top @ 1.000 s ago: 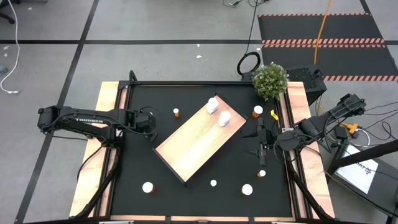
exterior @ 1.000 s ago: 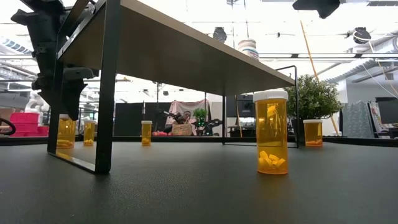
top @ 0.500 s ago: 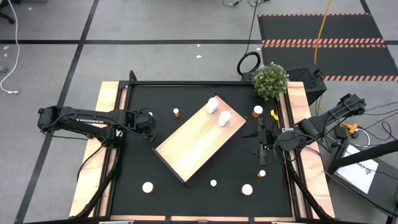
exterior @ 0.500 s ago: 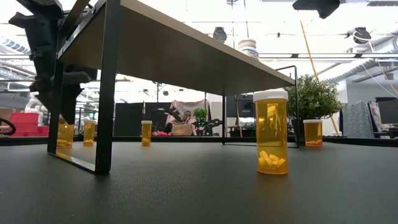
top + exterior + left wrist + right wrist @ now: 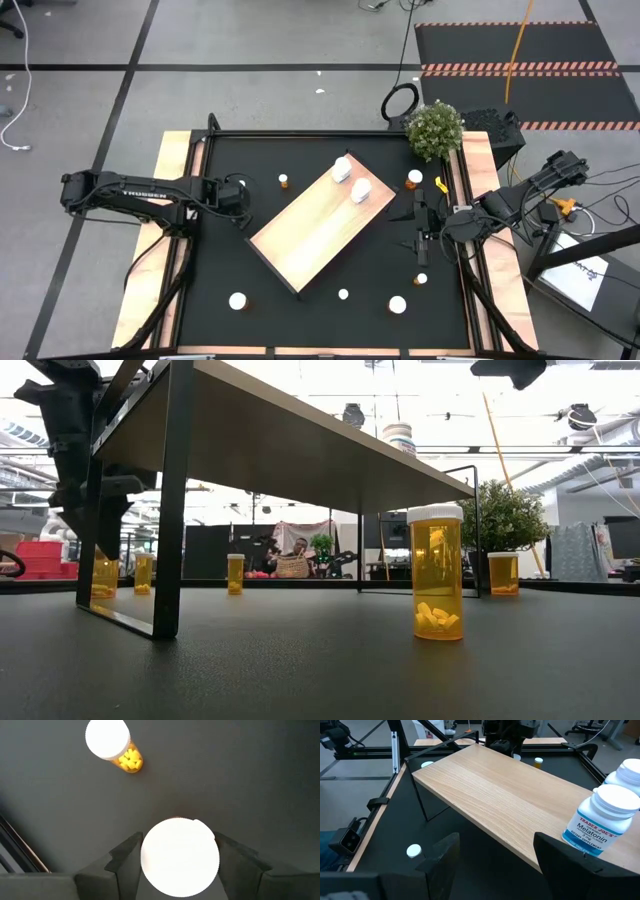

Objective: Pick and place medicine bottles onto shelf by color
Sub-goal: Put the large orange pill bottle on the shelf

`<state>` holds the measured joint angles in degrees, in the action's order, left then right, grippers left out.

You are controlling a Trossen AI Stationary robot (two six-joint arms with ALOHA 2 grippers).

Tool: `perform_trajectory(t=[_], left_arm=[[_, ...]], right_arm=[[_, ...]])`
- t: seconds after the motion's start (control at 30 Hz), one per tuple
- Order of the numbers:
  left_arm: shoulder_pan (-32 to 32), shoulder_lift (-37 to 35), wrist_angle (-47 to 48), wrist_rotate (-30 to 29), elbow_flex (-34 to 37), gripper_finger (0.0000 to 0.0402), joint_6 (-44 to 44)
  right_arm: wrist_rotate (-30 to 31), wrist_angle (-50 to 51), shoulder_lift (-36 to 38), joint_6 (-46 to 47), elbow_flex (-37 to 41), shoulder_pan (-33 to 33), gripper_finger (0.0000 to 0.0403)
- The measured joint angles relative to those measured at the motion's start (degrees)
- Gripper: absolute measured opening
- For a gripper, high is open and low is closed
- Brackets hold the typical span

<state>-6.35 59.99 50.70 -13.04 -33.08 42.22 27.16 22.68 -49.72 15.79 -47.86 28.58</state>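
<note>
My left gripper [image 5: 243, 197] hangs over the mat's left part, shut on a white-capped orange bottle [image 5: 105, 578] that the high view hides under it. Another orange bottle [image 5: 112, 745] stands just beyond it. The pale wooden shelf [image 5: 320, 228] stands slantwise mid-table on thin dark legs and carries two white bottles [image 5: 341, 170] [image 5: 361, 190] at its far end. Several orange bottles stand upright on the mat, among them one [image 5: 414, 178] at the far right and one [image 5: 237, 300] at the near left. My right gripper [image 5: 420, 228] waits open at the shelf's right, holding nothing. My left gripper has the bottle's round white cap [image 5: 150, 862] between its two fingers, one finger [image 5: 125, 860] on each of two opposite sides of the rim. The fingers come from above, pointing steeply down. The bottle stands upright with its base on the black mat.
A potted plant [image 5: 435, 128] sits at the table's far right corner, with a small yellow object [image 5: 440, 185] near it. A black frame [image 5: 330, 133] edges the mat. The shelf's dark legs [image 5: 170, 500] stand close beside my left gripper.
In the low view my left gripper's visible finger has edged a little sideways over the bottle beneath it. The bottles, the shelf and my right arm have kept still.
</note>
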Motion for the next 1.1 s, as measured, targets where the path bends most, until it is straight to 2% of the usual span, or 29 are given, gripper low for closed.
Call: perform_trajectory(t=[0.13, 0.33, 0.63, 0.83, 1.1], left_arm=[[0.0, 0.0, 0.0, 0.0, 0.0, 0.0207, -0.1], [0.0, 0.0, 0.3, 0.2, -1.0, 0.0233, -1.3], [0.0, 0.0, 1.7, 0.2, -5.8, 0.0206, -3.0], [0.0, 0.0, 7.3, -0.3, -11.2, 0.0227, -4.7], [0.0, 0.0, 15.6, -2.0, -23.6, 0.0208, -6.5]], right_arm=[[0.0, 0.0, 0.0, 0.0, 0.0, 0.0, 0.0251], [0.0, 0.4, 0.0, 0.0, 0.0, 0.0, 0.0251], [-0.2, 0.5, 0.0, 0.0, 0.0, 0.0, 0.0251], [-0.2, 1.2, 0.0, 0.0, 0.0, 0.0, 0.0251], [-0.2, 1.4, 0.0, -0.4, 0.0, 0.0, 0.0251]])
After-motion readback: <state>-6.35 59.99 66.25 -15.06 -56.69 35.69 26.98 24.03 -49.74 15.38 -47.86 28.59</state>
